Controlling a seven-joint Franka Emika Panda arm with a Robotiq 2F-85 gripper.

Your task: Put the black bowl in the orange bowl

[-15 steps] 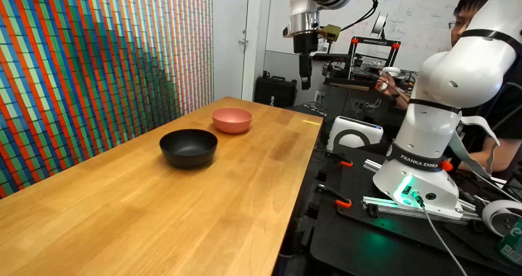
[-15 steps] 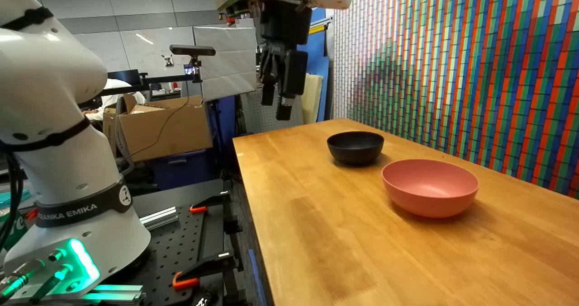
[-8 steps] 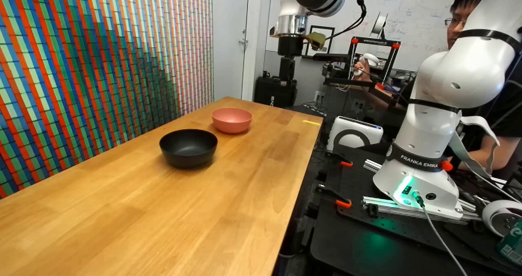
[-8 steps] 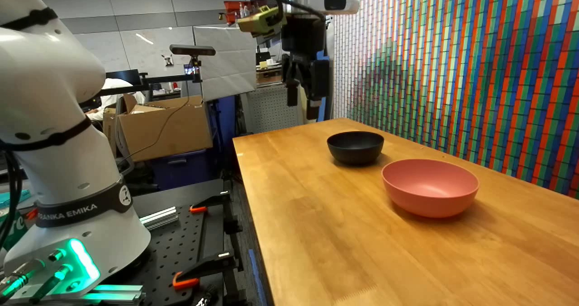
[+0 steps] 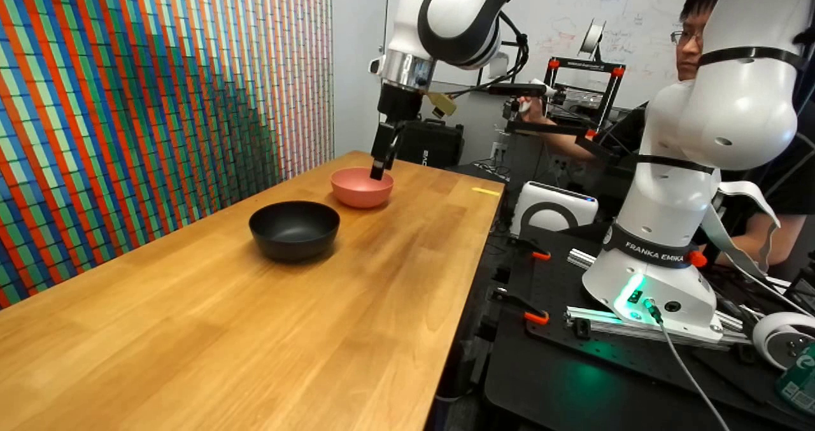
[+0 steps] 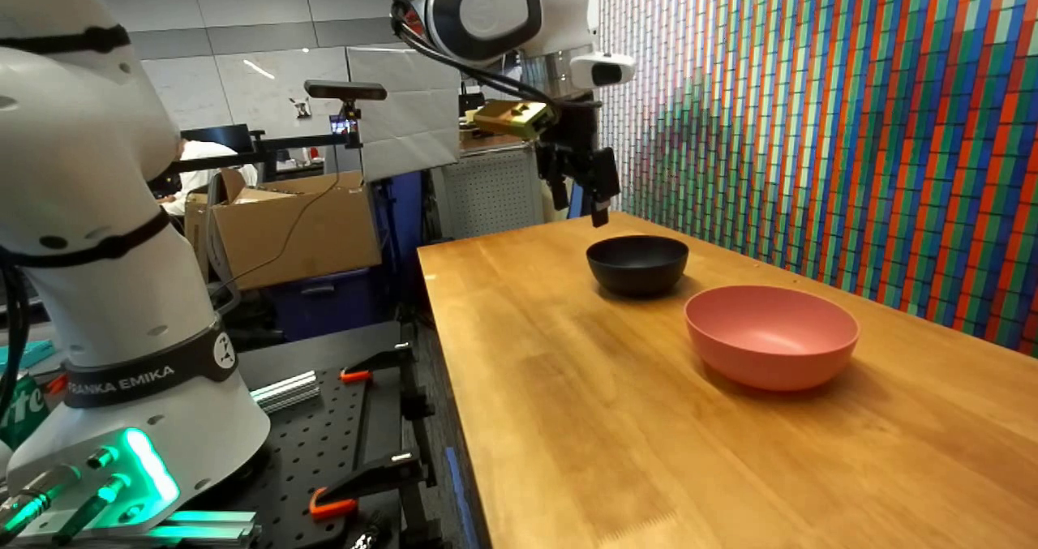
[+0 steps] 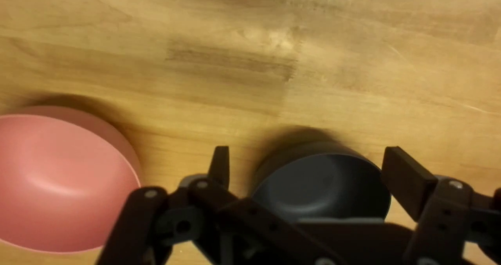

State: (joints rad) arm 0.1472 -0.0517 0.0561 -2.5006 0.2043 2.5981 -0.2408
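We saw the matte-black bowl [image 5: 294, 230] upright on the wooden tbl [image 5: 255, 354], near the salmon-orange bowl [image 6: 770, 338], also upright, w/ bare wood btwn the two. Our Robotiq gripper [image 7: 307, 161] hung tilted above the wooden tbl, apart from both bowls; its jaws were spread wide, w/ nothing in their hold. In the wrist view we had the matte-black bowl showing btwn the jaws, partly hidden by gripper parts, & the salmon-orange bowl off to the L, cut by the frame edge. In an exterior view we caught the Franka Panda arm [image 5: 455, 20] bent out over the wooden tbl, a person in glasses [image 5: 691, 52] partly hidden behind it, a 3D printer [image 5: 584, 97] in the bkgd & a yellow strip [image 5: 486, 191] on the wooden tbl near its edge. In an exterior view we also got a cardboard box [image 6: 312, 237] above a blue bin [image 6: 324, 310]. In both exterior views the multicolour wall [image 6: 819, 127] ran along beyond the wooden tbl
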